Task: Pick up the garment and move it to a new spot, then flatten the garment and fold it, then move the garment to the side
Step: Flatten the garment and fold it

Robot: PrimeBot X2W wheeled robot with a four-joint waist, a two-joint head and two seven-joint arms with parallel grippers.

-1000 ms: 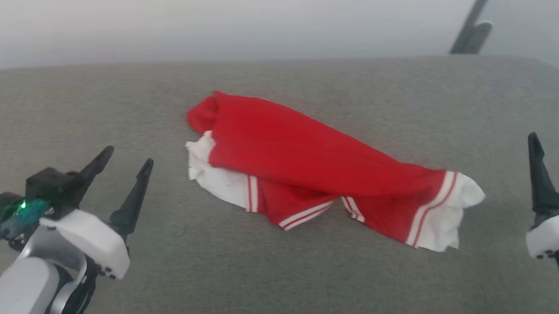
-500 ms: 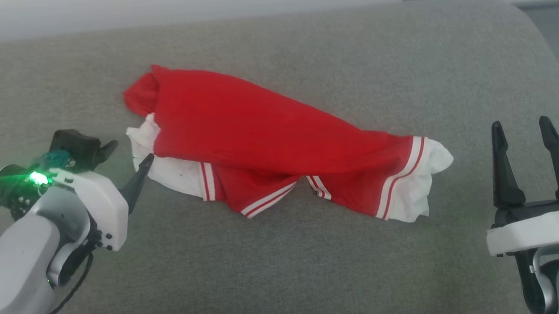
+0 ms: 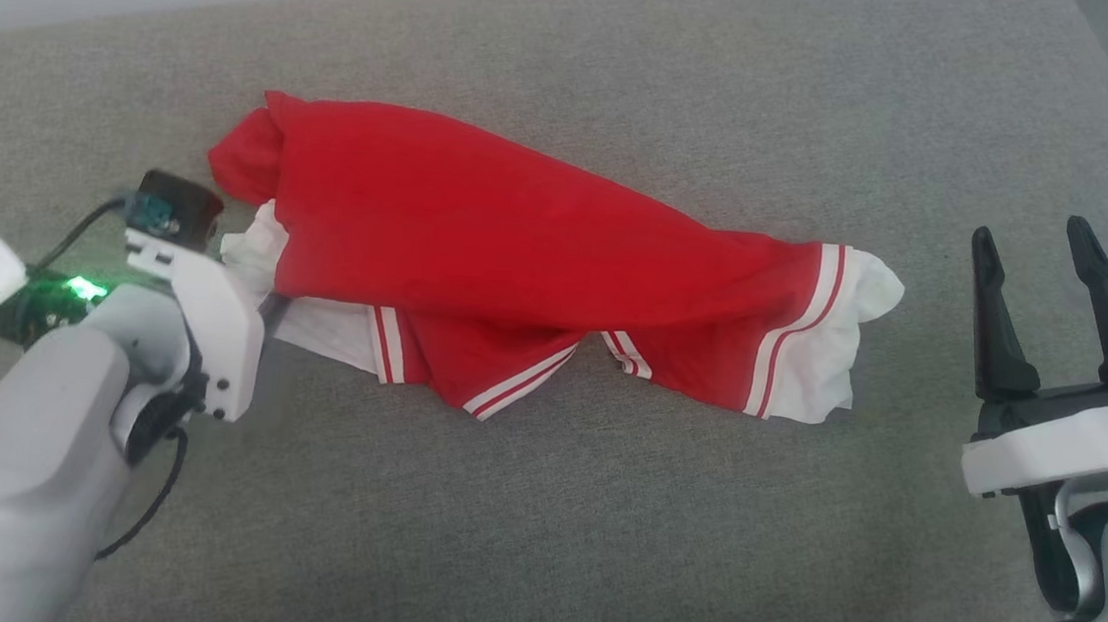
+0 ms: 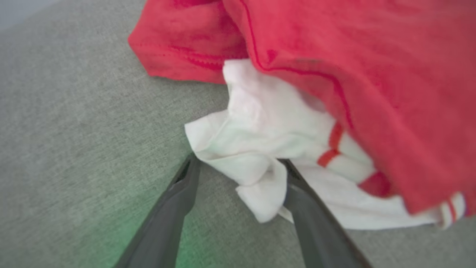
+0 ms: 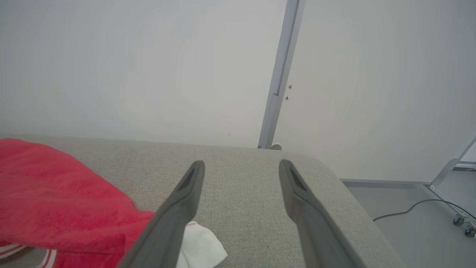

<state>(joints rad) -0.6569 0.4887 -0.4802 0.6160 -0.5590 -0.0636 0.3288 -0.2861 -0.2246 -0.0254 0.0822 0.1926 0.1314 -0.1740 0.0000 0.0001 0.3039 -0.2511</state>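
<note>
Loosely bunched, the garment (image 3: 520, 239) lies on the grey cushion (image 3: 596, 532). The left gripper (image 4: 239, 160), jaws spread, straddles its white left corner. The right gripper (image 3: 1030, 230), jaws spread, hovers near its right end.

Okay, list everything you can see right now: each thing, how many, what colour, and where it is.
garment: one, red with white, red-striped trim, crumpled in the middle of the cushion.
cushion: one, grey fabric, under the garment.
wall: one, white, behind the cushion.
post: one, grey, upright against the wall.
cable: one, black, on the floor right of the cushion.
wheeled frame: one, silver, far right on the floor, partly in view.
left tool: one, dark fingers, open astride the garment's white corner.
right tool: one, dark fingers, open, right of the garment, apart from it.
</note>
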